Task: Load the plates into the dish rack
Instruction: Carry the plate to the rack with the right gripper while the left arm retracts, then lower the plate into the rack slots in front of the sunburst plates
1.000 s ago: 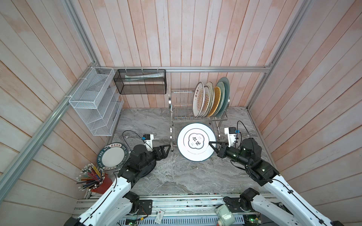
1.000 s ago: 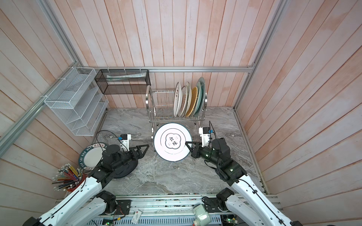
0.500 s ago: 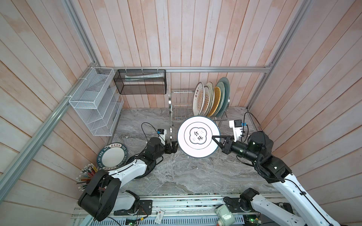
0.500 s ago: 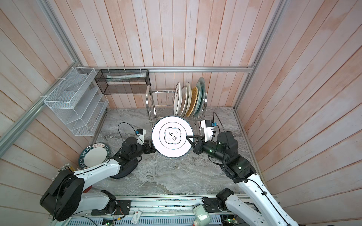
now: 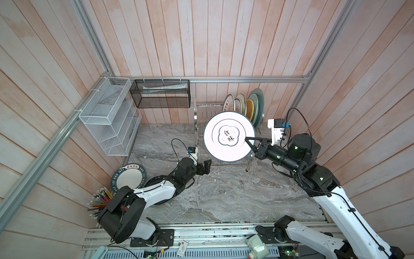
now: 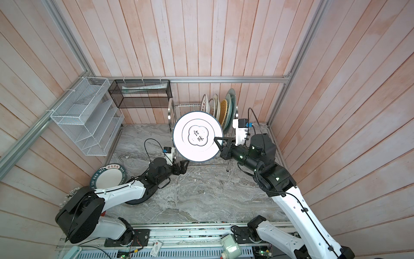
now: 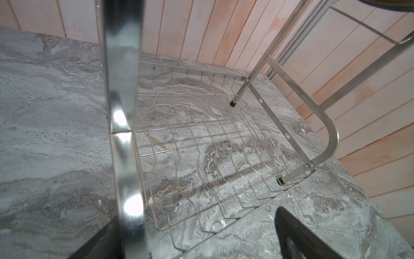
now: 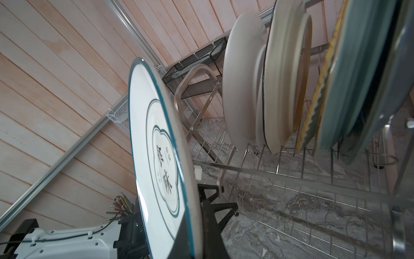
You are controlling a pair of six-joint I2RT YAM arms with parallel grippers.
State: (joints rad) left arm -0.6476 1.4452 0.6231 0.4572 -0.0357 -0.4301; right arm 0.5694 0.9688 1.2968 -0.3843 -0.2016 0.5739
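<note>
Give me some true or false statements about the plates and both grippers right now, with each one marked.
1. The right gripper is shut on the white teal-rimmed plate. True.
2. That plate is slotted in the dish rack. False: it is held in the gripper, not set in the rack.
3. The left gripper is open and empty. True.
4. The rack's upper tier is empty. False: several racked plates stand on edge there.
5. The dark-rimmed lettered plate is outside the rack. True.
</note>
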